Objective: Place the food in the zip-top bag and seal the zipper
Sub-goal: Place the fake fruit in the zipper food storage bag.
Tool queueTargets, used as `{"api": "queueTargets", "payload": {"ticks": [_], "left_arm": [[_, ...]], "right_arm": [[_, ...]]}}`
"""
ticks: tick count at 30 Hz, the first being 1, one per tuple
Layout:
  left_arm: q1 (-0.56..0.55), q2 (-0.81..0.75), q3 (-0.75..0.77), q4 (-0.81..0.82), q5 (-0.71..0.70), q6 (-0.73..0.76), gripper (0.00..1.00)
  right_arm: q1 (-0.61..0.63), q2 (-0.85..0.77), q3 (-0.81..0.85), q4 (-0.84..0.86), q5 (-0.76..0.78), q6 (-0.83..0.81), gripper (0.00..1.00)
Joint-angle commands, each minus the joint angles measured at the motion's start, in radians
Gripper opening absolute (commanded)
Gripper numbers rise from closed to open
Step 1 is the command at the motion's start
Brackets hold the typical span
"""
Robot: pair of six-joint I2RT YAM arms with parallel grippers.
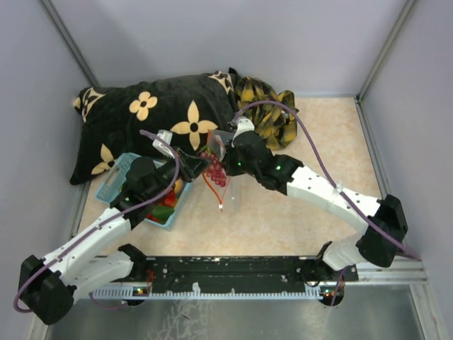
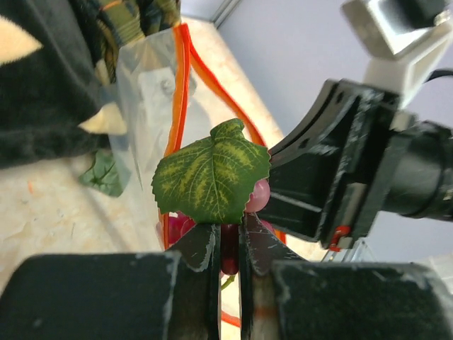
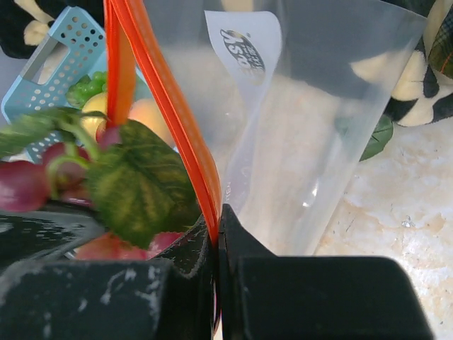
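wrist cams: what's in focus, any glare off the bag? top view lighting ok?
Left wrist: leaf sharp; left gripper and pillow soft. Right wrist: zip-top bag has a mild sheen, print slightly soft; grapes at the left edge blurred. Top external: even light, soft shadows, no glare on the table.

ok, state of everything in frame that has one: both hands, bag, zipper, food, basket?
left hand: shut on the grape bunch.
right hand: shut on the zipper.
zip-top bag: held up, mouth open.
zipper: unsealed, strips apart.
grape bunch: held at the bag mouth; inside or not, unclear.
basket: other food in it.
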Motion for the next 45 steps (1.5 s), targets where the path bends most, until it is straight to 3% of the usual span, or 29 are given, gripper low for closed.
{"api": "queueTargets", "payload": {"ticks": [1, 8, 17, 20, 26, 32, 39, 45], "left_arm": [[-0.018, 0.038, 0.068, -0.113, 0.007, 0.075, 0.0], [-0.049, 0.162, 0.219, -0.303, 0.042, 0.129, 0.0], [-0.064, 0.255, 0.337, -0.503, -0.134, 0.109, 0.04], [-0.064, 0.281, 0.359, -0.517, -0.163, 0.114, 0.08], [-0.064, 0.308, 0.388, -0.467, -0.084, 0.086, 0.14], [-0.064, 0.238, 0.376, -0.4, -0.056, 0.053, 0.23], [-0.064, 0.208, 0.315, -0.381, -0.066, 0.014, 0.26], [-0.064, 0.172, 0.325, -0.411, -0.093, 0.031, 0.43]], "right_arm": [[0.009, -0.051, 0.003, 0.071, 0.018, -0.003, 0.0], [0.009, -0.07, -0.011, 0.107, 0.002, -0.021, 0.0], [0.009, -0.086, -0.029, 0.143, -0.048, -0.036, 0.0], [0.009, -0.092, -0.035, 0.155, -0.074, -0.039, 0.0], [0.01, -0.099, -0.068, 0.195, -0.102, -0.031, 0.0], [0.004, -0.119, -0.119, 0.208, -0.054, 0.014, 0.0], [-0.026, -0.16, -0.215, 0.384, -0.221, 0.079, 0.0], [-0.035, -0.164, -0.228, 0.391, -0.23, 0.111, 0.0]]}}
